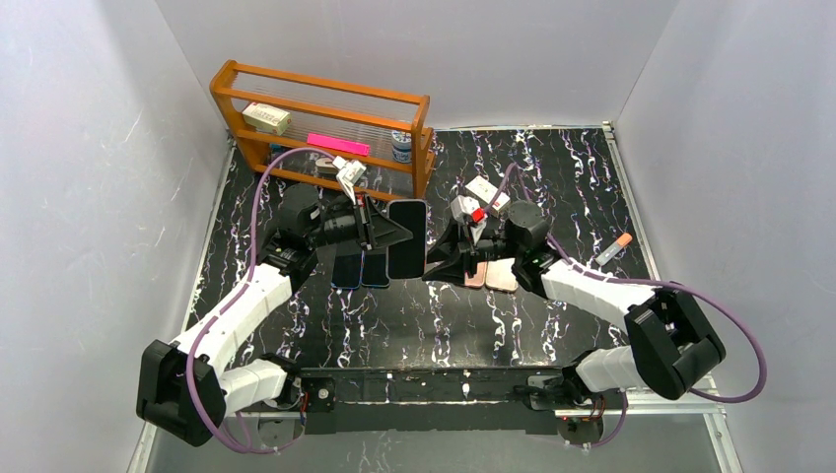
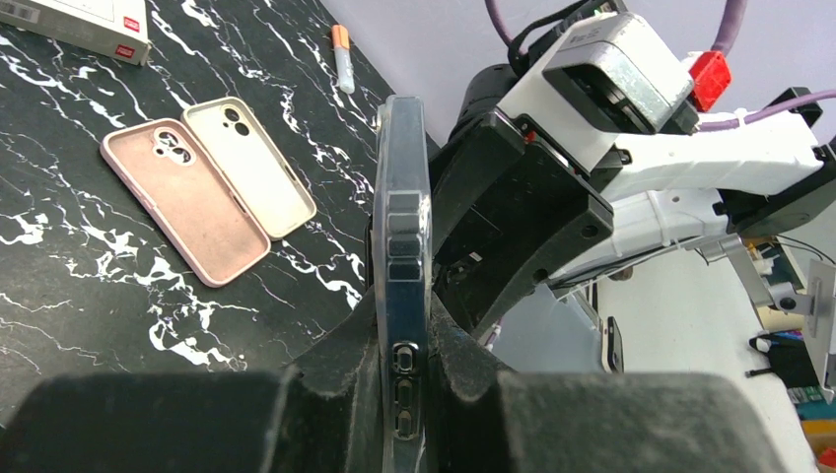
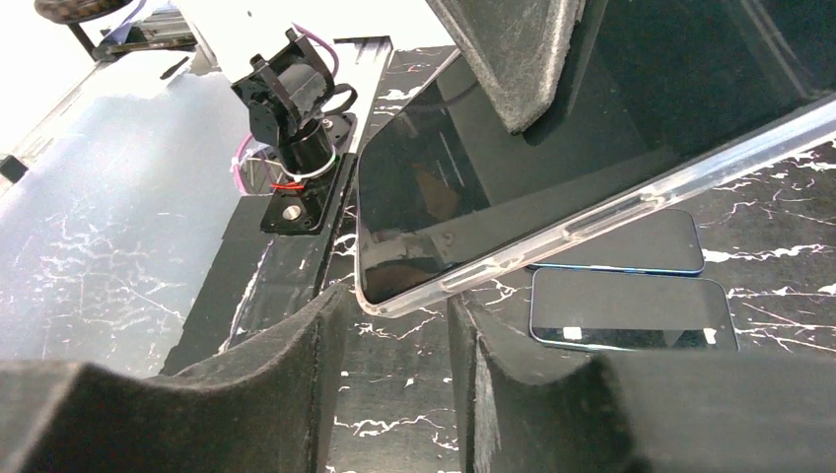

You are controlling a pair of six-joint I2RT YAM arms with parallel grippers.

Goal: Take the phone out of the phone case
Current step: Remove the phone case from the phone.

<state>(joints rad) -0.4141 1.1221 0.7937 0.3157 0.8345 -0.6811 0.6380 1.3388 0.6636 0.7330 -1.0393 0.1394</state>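
Centrally above the black marbled table (image 1: pixel 394 325), two robot arms meet around one phone (image 1: pixel 406 238). The phone is still inside its clear phone case (image 2: pixel 402 197) and is lifted off the table, held roughly flat with the dark screen facing up.

The left tool (image 2: pixel 404 340) is closed tight on the phone case, one padded finger pressed against each flat face around the middle of the long side nearest that wrist.

The right tool (image 3: pixel 394 305) stands partly open. Its two fingers sit either side of the phone's lower corner, and the gap between them is wider than the phone is thick. Whether either pad touches the case cannot be told.

On the table beneath lie two bare phones (image 3: pixel 616 308), side by side and screen up. Nearer the right arm are a pink case (image 2: pixel 187 202) and a cream case (image 2: pixel 251 163), both empty, touching along their long sides. An orange-capped marker (image 2: pixel 342 59) lies farther right. A wooden rack (image 1: pixel 325 108) stands at the back left.
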